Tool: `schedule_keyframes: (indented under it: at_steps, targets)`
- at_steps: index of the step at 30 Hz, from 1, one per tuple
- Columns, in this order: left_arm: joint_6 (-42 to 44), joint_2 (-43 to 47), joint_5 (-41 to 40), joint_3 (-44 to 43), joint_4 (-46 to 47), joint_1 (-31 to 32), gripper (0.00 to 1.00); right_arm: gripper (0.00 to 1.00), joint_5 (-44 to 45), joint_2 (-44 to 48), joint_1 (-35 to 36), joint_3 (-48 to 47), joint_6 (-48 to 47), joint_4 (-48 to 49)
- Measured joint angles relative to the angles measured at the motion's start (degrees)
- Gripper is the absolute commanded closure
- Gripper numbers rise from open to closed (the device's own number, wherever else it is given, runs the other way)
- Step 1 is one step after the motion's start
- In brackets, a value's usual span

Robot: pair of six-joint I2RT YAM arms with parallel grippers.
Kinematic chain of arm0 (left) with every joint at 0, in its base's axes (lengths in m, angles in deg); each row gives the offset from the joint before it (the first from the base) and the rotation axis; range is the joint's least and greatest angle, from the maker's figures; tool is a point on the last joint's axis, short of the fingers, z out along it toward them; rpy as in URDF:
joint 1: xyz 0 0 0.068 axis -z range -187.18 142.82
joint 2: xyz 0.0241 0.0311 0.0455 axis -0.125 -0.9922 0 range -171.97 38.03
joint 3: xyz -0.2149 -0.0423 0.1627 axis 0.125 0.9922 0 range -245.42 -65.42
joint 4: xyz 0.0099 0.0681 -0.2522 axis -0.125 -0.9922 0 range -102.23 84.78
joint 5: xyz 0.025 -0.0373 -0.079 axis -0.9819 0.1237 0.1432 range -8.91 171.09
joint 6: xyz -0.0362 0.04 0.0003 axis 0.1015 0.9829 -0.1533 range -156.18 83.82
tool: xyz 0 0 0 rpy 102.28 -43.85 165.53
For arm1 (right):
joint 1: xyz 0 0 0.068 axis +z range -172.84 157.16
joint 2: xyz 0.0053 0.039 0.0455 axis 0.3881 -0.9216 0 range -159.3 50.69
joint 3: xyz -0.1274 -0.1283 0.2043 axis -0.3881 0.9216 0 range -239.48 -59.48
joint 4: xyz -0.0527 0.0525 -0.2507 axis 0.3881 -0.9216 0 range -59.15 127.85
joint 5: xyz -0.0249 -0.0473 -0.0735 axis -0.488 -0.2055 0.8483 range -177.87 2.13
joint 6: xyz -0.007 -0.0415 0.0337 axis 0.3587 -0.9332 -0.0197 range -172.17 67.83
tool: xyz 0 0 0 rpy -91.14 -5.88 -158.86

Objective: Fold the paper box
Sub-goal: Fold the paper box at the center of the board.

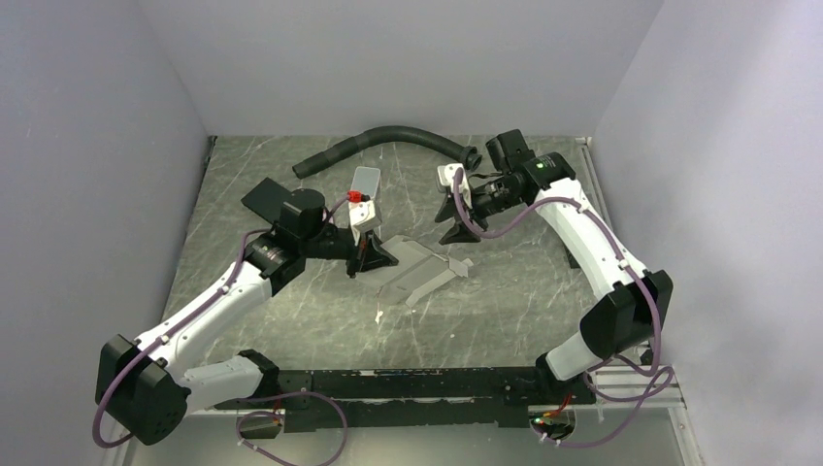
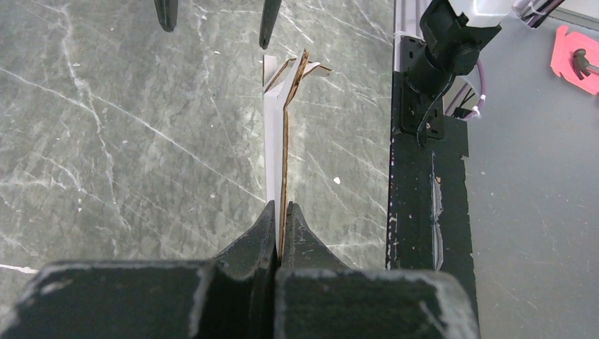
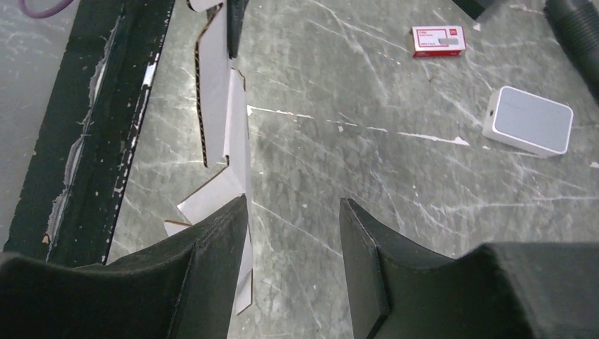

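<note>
Okay so the step in hand looks like the first proper crease. The paper box [image 1: 419,272] is a half-flat white sheet with tabs. It is held up above the table a bit toward the arm bases from the light grey tile [image 1: 366,180] and slightly to the tile's right.

The left gripper [image 2: 281,210] is squeezed tight on one end of the sheet, on the base side of the tile. The right gripper [image 3: 293,206] has its jaws apart with nothing between them. It hangs over the sheet's other end, the one farther from the tile.

My guess for the next move is that the right one has to slide over the loose tabbed flap beside its finger, pinch it and swing it along the score line while the left one anchors. Thin card like this will probably buckle if the pinch lands off the crease.

Each view adds something:
- **Left wrist:** shows the card edge-on with two layers and the brown cut edge running right into the pinch. From above that's just a dark blob.
- **Right wrist:** makes the empty gap between its fingers obvious, and picks out a little red-and-white box [image 3: 439,40] near the tile.
- **Top view:** the only one showing both arms around the sheet at once.
</note>
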Motion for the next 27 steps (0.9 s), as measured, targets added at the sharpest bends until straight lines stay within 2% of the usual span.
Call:
schedule_keyframes:
  at_steps: [27]
  targets:
    - [0.0,1.3,-0.1,0.0,-0.3,0.0,1.0,0.56,1.3,-2.4,5.9,0.1,-5.1,-6.3]
